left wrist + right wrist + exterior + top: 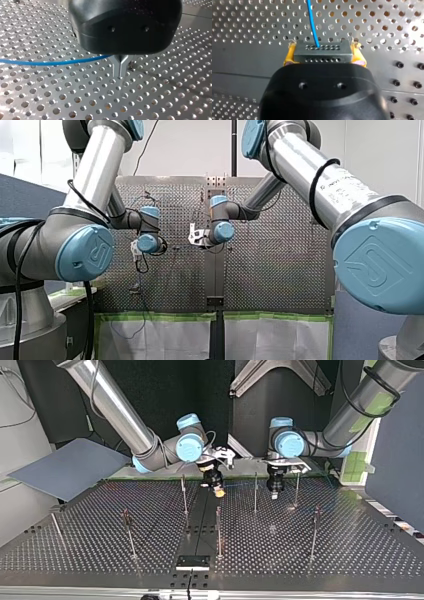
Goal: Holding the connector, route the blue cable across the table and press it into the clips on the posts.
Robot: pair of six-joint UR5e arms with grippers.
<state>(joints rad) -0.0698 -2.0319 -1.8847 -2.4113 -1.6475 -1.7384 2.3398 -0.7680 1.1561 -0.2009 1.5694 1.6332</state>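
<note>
Clamped between my right gripper's [323, 55] yellow pads [290, 55] sits the grey connector [322, 50], the blue cable [312, 22] leading off it over the perforated table [249, 25]. My left gripper's [120, 75] metal fingers [117, 67] are pressed together above the table, the cable reaching them; whether they pinch it I cannot tell.

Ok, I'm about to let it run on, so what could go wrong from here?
The blue cable leaves the grey perforated metal connector that my right gripper holds between yellow pads; a tug might twist it loose. Thin metal posts stand near both grippers, so the cable could snag on one.
</note>
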